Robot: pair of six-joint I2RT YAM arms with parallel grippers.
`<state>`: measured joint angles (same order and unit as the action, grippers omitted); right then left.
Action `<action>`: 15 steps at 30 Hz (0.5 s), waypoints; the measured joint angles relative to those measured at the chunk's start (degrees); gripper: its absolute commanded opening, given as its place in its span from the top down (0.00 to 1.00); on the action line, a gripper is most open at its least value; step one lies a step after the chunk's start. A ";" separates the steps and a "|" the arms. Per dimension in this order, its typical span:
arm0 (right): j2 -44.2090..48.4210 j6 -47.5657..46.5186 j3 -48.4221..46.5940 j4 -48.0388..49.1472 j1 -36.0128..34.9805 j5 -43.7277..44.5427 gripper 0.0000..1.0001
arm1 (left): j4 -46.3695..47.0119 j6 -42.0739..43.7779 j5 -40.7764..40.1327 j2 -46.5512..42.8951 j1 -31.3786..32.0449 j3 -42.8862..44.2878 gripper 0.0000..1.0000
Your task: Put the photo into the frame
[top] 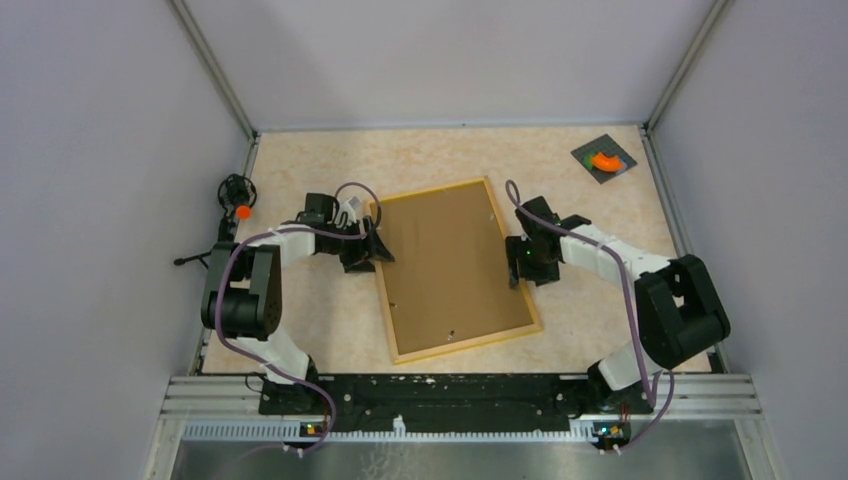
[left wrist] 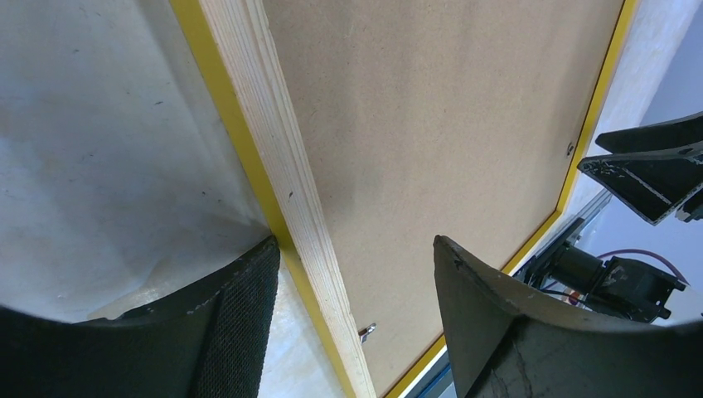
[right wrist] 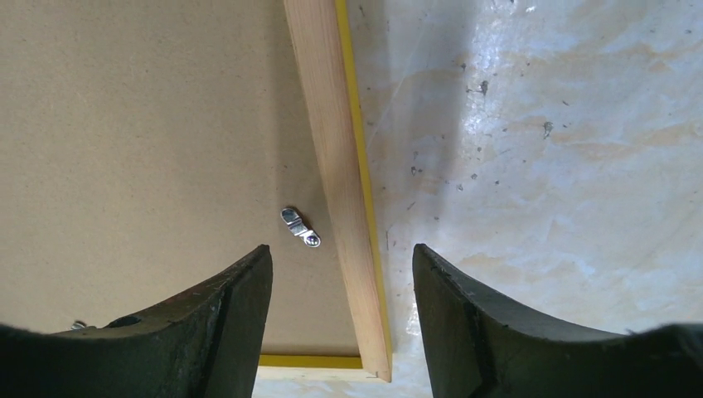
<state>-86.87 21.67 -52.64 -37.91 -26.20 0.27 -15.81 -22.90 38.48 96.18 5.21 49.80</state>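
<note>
The beige marbled table (top: pixel 320 335) fills the floor of the booth, and flat in the middle of it lies the frame (top: pixel 466 345). It is face down with its yellow edge against the table, its long sides running away from the arm bases at a slight skew. The brown backing board (top: pixel 450 265) sits inside the frame's pale wood rails and covers the whole opening.

The left arm (top: pixel 250 290) reaches in to the frame's left rail, and the left gripper (top: pixel 378 250) is low at the far part of that rail. Its wrist view shows the claw wide. One finger (left wrist: pixel 240 315) is over the table just outside the frame and the other (left wrist: pixel 481 307) is over the backing board, with the rail between them and a clear gap only on the board side. It is gripping nothing.

On the opposite side, the right arm (top: pixel 660 300) brings the right gripper (top: pixel 513 262) to the frame's right rail. That claw is spread as well. It straddles the wood strip without touching it, one finger above the board and one above the table.

Just inside that right rail, a small metal turn clip (right wrist: pixel 300 227) is screwed on and lies on the board.

Well beyond the frame's far right corner sits a grey pad (top: pixel 603 160) with an orange piece on it. Off the frame's left side, at the table's edge, stands a small black stand (top: pixel 237 200) with an orange ball.
</note>
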 measured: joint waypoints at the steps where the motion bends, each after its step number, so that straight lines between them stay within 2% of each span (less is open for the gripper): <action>1: -0.04 0.02 0.04 0.39 -0.31 0.15 0.39 | 0.02 0.02 0.04 0.00 0.00 -0.02 0.28; 7: -2.19 0.42 0.04 2.58 -0.72 0.96 0.52 | 0.13 0.00 0.20 0.00 -0.11 -0.09 0.28; 13: -3.63 0.74 -0.04 3.13 -1.40 1.22 0.54 | 0.15 0.02 0.24 0.00 -0.11 -0.09 0.28; 15: -3.65 0.76 -0.04 3.15 -1.44 1.25 0.62 | 0.15 0.02 0.24 0.00 -0.11 -0.11 0.28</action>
<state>-90.52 22.44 -52.69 -34.76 -27.64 1.52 -15.66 -22.87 38.72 96.18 5.10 49.69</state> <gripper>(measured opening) 0.469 0.721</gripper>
